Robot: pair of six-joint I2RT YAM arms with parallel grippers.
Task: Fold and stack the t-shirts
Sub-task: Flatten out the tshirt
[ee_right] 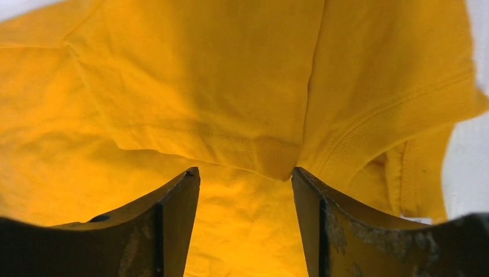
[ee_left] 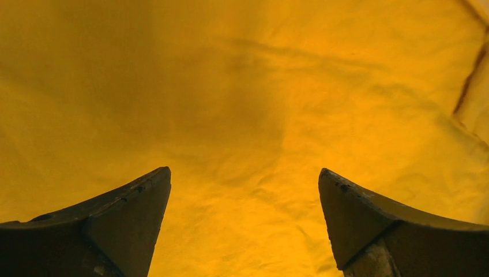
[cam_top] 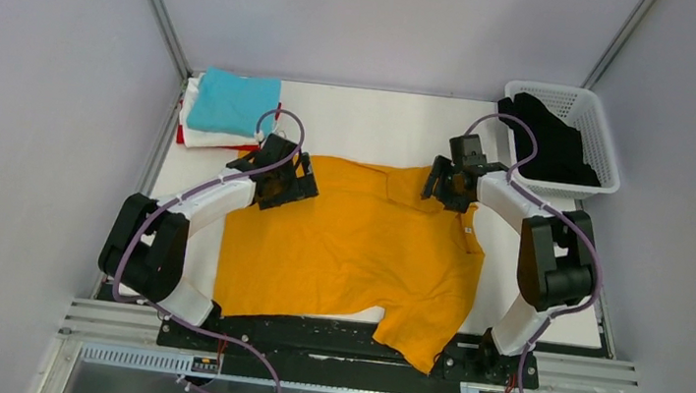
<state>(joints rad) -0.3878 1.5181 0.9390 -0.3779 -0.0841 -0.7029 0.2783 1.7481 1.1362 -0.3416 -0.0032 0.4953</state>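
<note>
Done so far: a stack (cam_top: 228, 109) of folded shirts at the far-left corner of the bench (cam_top: 372, 120); left to fold and add: orange shirt (cam_top: 358, 247) spread mid-bench under left tool (ee_left: 244, 179), wide open, and right tool (ee_right: 245, 171), partly open, both empty.

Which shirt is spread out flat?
The orange shirt, open across mid-table; the turquoise shirt and white shirt are folded and stacked far left.

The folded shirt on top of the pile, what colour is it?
The top folded shirt is turquoise, seen best from the top external view.
</note>
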